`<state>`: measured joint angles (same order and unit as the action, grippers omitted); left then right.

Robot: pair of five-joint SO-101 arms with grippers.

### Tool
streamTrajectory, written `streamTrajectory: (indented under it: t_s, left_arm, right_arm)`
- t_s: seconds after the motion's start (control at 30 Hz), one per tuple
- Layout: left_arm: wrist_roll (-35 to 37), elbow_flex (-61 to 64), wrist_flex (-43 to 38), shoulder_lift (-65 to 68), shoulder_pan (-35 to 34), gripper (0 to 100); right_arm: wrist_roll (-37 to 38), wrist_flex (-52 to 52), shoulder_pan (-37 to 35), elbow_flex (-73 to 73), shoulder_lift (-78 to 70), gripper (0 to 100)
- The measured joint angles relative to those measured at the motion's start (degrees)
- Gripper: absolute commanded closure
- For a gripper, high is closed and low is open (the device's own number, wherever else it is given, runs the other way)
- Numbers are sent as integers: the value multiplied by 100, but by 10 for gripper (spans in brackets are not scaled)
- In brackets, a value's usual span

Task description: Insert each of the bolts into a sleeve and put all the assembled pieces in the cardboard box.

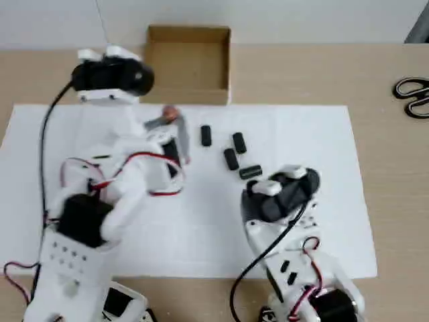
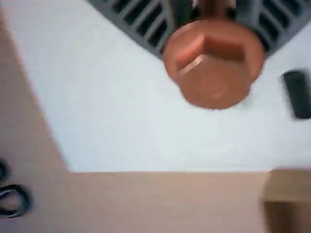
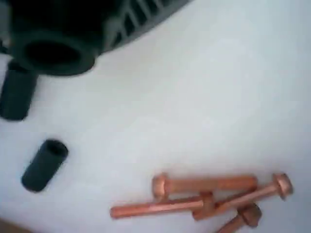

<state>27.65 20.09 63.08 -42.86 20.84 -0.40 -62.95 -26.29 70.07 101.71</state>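
left gripper (image 2: 210, 13) clamps copper bolt (image 2: 214, 65); right gripper (image 3: 54, 30) grips black sleeve (image 3: 51, 57).

Pincer (image 3: 63, 41) is gripping black sleeve (image 3: 81, 58), bore facing camera. Second sleeve (image 3: 17, 94) is lying just beside pincer, third sleeve (image 3: 43, 165) farther off. Copper bolts (image 3: 204, 184) are lying crossed, well apart from pincer, on white surface (image 3: 194, 97).

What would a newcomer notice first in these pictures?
The copper bolt stands out, its head toward the wrist camera, clamped in the left gripper above the white sheet. The right gripper holds a black sleeve. Well apart from it, loose bolts lie crossed in a small heap on the sheet.
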Motion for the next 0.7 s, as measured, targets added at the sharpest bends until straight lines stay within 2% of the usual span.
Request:
streamTrajectory:
  t_s: [0.13, 0.37, 0.53, 0.7]
  left_arm:
    - [9, 132, -484, 0, 651, 995]
    - [149, 273, -607, 0, 1451, 995]
    - [659, 563, -703, 0, 1503, 995]
    - [756, 967, -1143, 0, 1495, 995]
  right_arm:
    - [-202, 369, -79, 255, 97, 995]
    - [-229, 466, -141, 308, 114, 995]
    - [-229, 466, -132, 308, 132, 995]
    - [-229, 466, -114, 308, 132, 995]
